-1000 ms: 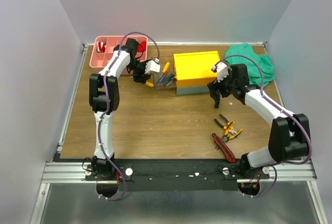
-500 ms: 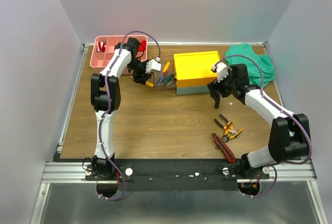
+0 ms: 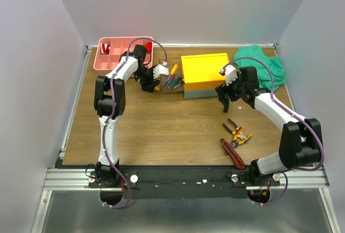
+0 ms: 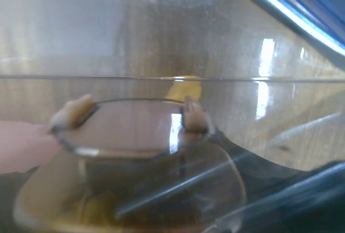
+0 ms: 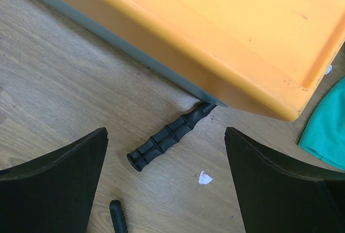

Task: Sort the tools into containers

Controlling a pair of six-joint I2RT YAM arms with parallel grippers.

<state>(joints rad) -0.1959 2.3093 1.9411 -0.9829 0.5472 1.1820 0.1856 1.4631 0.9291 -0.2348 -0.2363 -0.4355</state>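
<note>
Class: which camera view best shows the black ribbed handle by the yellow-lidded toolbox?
Right wrist view: the black ribbed handle lies sharp, one end under the toolbox. From the top, the right gripper hides it; the left wrist view misses it.

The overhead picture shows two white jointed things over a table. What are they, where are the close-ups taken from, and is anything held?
They are robot arms, a left arm and a right arm, bolted at the table's near edge, each with a two-finger gripper. The overhead picture is from a fixed camera above and behind them; each close-up is from a wrist camera. On the table: a pink tray, a yellow-lidded toolbox, a clear bin of screwdrivers beside it, a green cloth, orange-and-black pliers, a red-and-black cutter. The right gripper hangs open and empty near the toolbox; its close-up shows a black ribbed handle running under the toolbox. The left gripper is at the clear bin; its view is blurred through plastic, so I cannot tell if it holds anything.
</note>
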